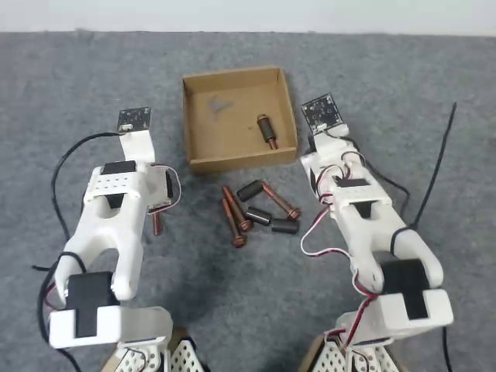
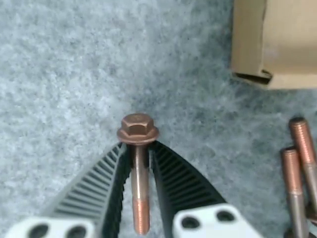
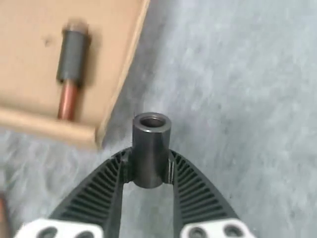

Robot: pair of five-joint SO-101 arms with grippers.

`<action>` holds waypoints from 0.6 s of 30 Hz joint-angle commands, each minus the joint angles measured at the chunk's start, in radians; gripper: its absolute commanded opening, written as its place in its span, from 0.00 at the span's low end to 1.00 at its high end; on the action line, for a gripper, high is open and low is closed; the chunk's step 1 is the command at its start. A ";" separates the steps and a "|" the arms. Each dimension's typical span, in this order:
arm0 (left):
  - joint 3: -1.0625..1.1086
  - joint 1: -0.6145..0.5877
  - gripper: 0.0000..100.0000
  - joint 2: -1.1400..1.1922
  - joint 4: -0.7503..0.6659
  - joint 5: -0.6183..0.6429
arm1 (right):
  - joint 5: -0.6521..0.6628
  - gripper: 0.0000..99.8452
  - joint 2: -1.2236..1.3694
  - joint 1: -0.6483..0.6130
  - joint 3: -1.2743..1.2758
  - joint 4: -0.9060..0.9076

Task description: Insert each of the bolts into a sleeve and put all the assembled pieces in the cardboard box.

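Note:
My left gripper (image 2: 137,151) is shut on a copper bolt (image 2: 138,168), whose hex head (image 2: 137,130) pokes out past the fingertips above the grey carpet. In the high view that bolt (image 1: 157,224) shows beside the left arm. My right gripper (image 3: 148,166) is shut on a dark sleeve (image 3: 150,146) with its bore facing the camera, just off the corner of the cardboard box (image 3: 116,79). One assembled bolt-and-sleeve piece (image 1: 267,130) lies inside the box (image 1: 203,164). Three loose bolts (image 1: 236,209) and three loose sleeves (image 1: 259,216) lie on the carpet between the arms.
The box stands at the back centre, open at the top, with low walls. Its corner (image 2: 252,74) is near my right gripper. Cables (image 1: 438,167) trail beside both arms. Bare carpet stretches in front of the loose parts.

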 commanded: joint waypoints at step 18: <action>-0.010 0.005 0.01 -0.071 -0.021 -0.011 | -0.146 0.01 0.289 -0.027 -0.114 -1.004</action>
